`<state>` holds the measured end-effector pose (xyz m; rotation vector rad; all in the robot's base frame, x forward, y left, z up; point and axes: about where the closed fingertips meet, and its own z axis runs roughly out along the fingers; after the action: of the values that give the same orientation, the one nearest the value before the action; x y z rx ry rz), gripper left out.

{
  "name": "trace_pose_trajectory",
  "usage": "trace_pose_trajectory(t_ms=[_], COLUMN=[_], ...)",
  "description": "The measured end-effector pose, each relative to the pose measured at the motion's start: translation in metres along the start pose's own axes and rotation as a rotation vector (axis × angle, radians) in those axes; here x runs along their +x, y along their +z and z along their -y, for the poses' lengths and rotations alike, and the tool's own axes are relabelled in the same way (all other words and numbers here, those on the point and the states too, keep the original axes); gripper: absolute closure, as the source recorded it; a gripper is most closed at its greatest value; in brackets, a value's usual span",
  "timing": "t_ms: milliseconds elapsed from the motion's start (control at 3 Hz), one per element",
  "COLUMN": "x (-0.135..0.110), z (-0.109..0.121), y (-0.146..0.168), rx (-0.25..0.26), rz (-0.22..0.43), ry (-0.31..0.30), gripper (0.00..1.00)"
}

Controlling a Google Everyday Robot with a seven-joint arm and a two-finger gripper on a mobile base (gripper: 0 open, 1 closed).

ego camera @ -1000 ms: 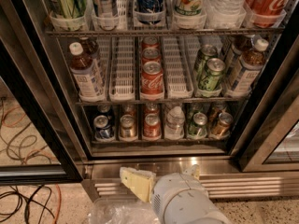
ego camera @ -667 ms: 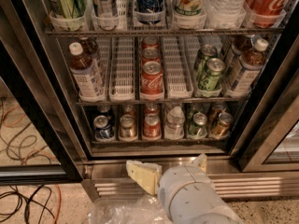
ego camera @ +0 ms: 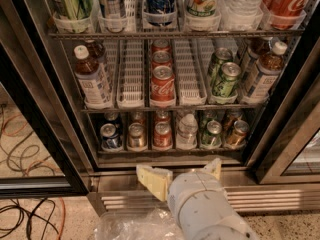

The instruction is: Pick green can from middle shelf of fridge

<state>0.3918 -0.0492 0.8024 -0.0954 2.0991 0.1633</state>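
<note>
In the camera view the fridge (ego camera: 75,149) stands open in front of me. On its middle shelf (ego camera: 200,105) two green cans stand one behind the other in a lane right of centre; the front green can (ego camera: 226,79) is upright with its silver top showing. Red Coca-Cola cans (ego camera: 163,85) fill the centre lane, and brown bottles (ego camera: 92,79) stand at both ends. My gripper (ego camera: 179,168) is low, in front of the steel base and well below the green can. It is open, its pale fingers (ego camera: 152,181) spread with nothing between them.
The top rack holds tall cans and large bottles (ego camera: 200,1). The bottom rack holds several small mixed cans (ego camera: 162,134). Black door frames flank the opening, the right one (ego camera: 280,129) angled inward. Cables (ego camera: 25,149) lie on the floor at left, and crumpled clear plastic (ego camera: 135,226) sits below my wrist.
My gripper has risen a little and shifted right in front of the fridge base. Nothing on the shelves has moved.
</note>
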Motion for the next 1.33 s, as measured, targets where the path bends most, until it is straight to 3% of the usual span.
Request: trace_pose_trajectory(t_ms=[333,667,1000,1333], x=[-0.009,0.005,0.012,-0.002], z=[0.011,0.026,0.056,0.086], y=[0.018,0.035,0.044,0.041], rx=[0.033,0.063,0.127,0.207], rz=[0.079,0.13,0.197,0.306], ry=[-0.032,-0.021,0.032,0.073], gripper=[0.0,0.0,0.0,0.0])
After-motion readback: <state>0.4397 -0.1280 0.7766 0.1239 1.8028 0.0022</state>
